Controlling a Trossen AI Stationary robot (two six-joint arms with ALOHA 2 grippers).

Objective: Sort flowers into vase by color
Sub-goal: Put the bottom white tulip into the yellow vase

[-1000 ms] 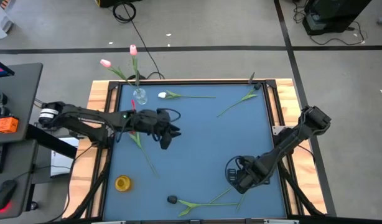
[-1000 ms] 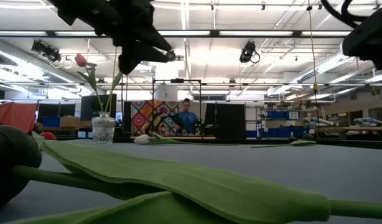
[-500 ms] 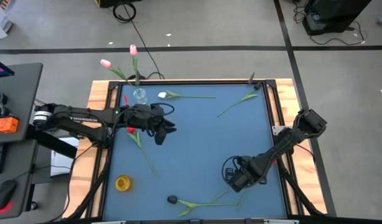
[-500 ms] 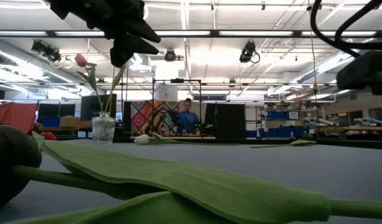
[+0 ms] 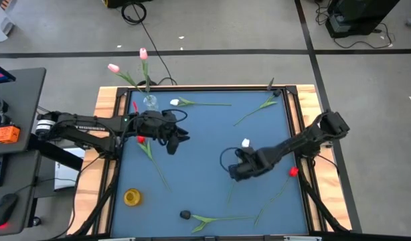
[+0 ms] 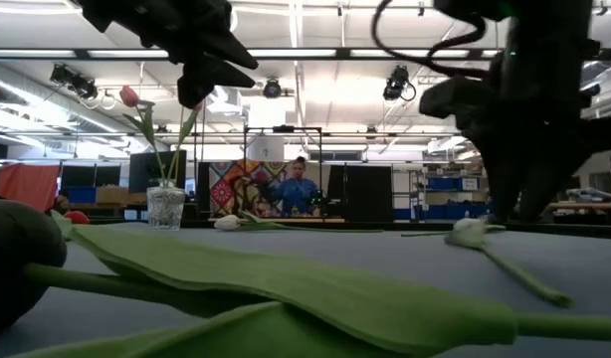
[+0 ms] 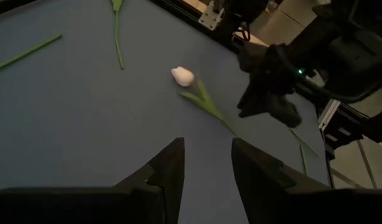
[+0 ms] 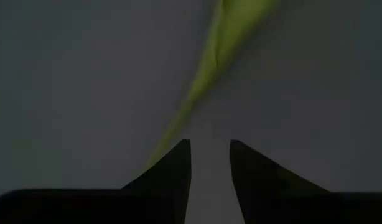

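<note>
A glass vase (image 5: 150,102) at the far left edge holds two pink tulips (image 5: 142,53). My left gripper (image 5: 172,148) hangs open above the table, right of a red tulip (image 5: 140,139) that lies flat. My right gripper (image 5: 233,175) is open, low over the table's middle right, astride or beside the stem of a white tulip (image 5: 245,143). That tulip lies on the mat, and its head (image 6: 470,232) shows in the low view. Another red tulip (image 5: 294,172) lies near the right edge. A second white tulip (image 5: 175,102) lies by the vase. My right gripper points down at the white tulip's stem (image 8: 197,93), which runs up to the outer side of one fingertip (image 8: 178,155). The table shows bare between the fingers. I cannot tell whether the finger touches the stem.
A yellow cup (image 5: 132,196) stands near the left near corner. A dark-headed flower (image 5: 185,215) with long green leaves lies along the near edge. A green stem (image 5: 259,107) lies toward the far right corner. Black rails (image 5: 296,114) frame the blue mat.
My right gripper has swung from the near right part of the table toward its middle, to the far left. The white tulip now lies farther toward the middle, with its head showing. The arm has uncovered the red tulip by the right edge. My left gripper has shifted slightly left.
</note>
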